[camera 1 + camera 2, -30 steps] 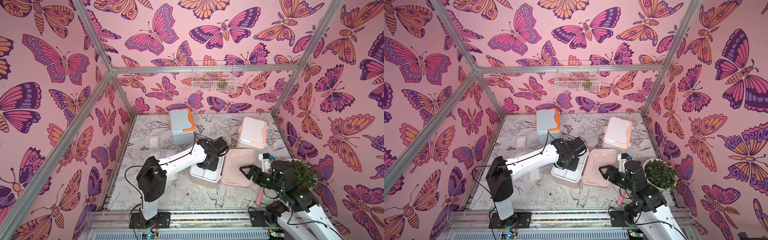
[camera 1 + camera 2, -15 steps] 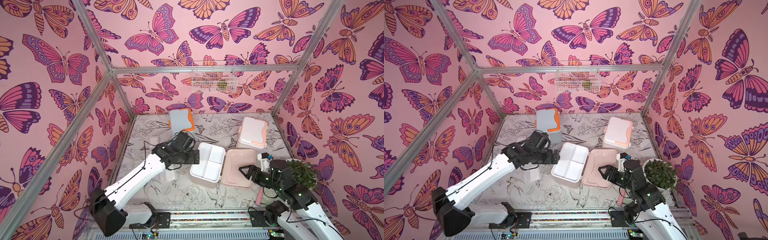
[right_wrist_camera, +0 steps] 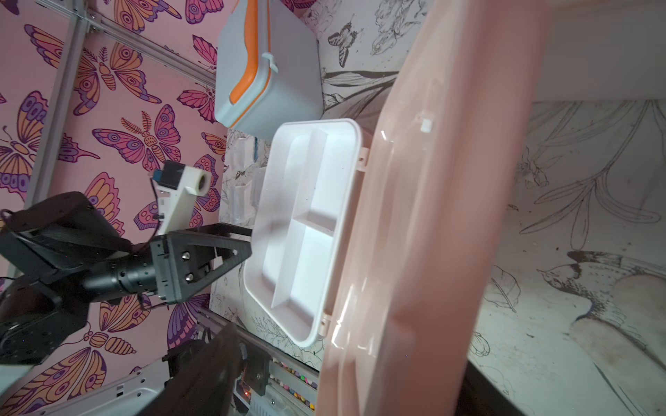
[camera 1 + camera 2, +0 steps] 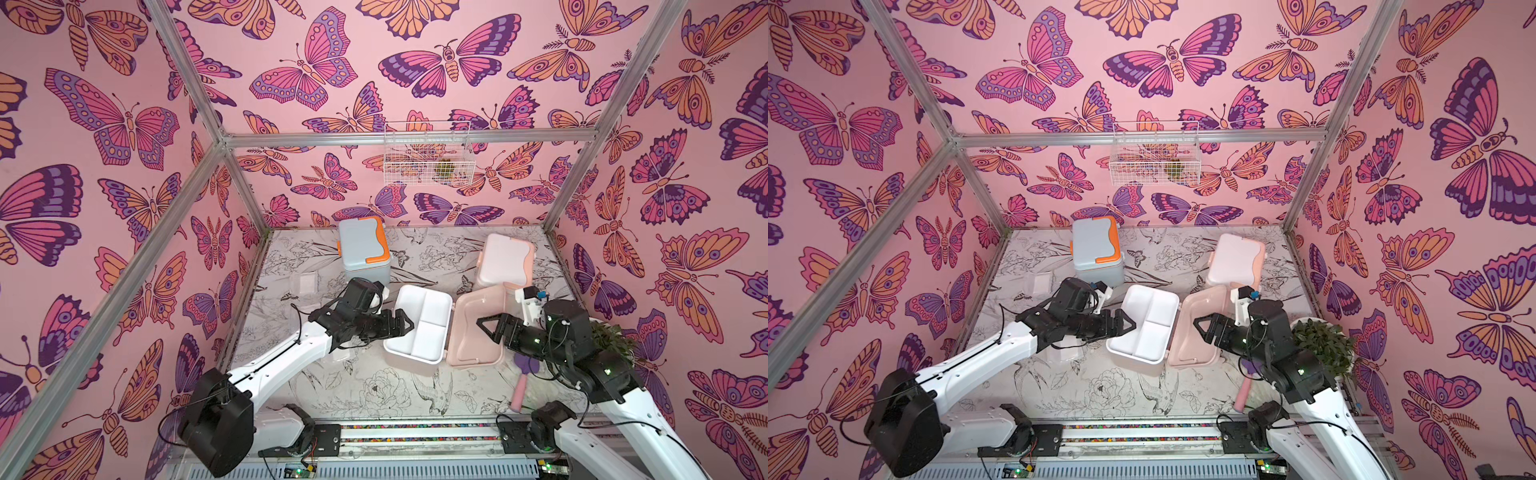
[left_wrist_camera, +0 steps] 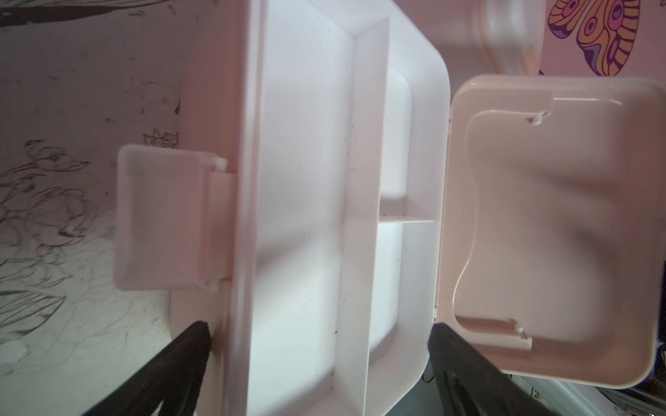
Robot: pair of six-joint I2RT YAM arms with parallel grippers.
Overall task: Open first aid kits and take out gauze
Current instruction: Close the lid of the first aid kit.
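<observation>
The dusty pink first aid kit lies open in both top views, its lid (image 4: 478,332) tilted up beside the white tray (image 4: 419,328). Nothing shows in the tray's compartments (image 5: 299,180). My left gripper (image 4: 399,328) (image 5: 320,335) is open at the tray's left edge, and a tray corner shows between its fingers. My right gripper (image 4: 484,330) (image 3: 347,374) is open around the lid's raised edge. The blue kit (image 4: 363,247) and the white kit (image 4: 505,259) stand shut at the back. One gauze packet (image 4: 305,282) lies near the left wall, another (image 4: 345,356) under my left arm.
A potted plant (image 4: 611,340) stands at the right wall behind my right arm. A pink-handled purple brush (image 4: 521,386) lies in front of the lid. A wire basket (image 4: 428,156) hangs on the back wall. Butterfly-patterned walls enclose the table on three sides.
My left gripper has drawn back from over the tray to its left edge and opened wider, and the arm has swung out low and long. The right arm has risen a little.
</observation>
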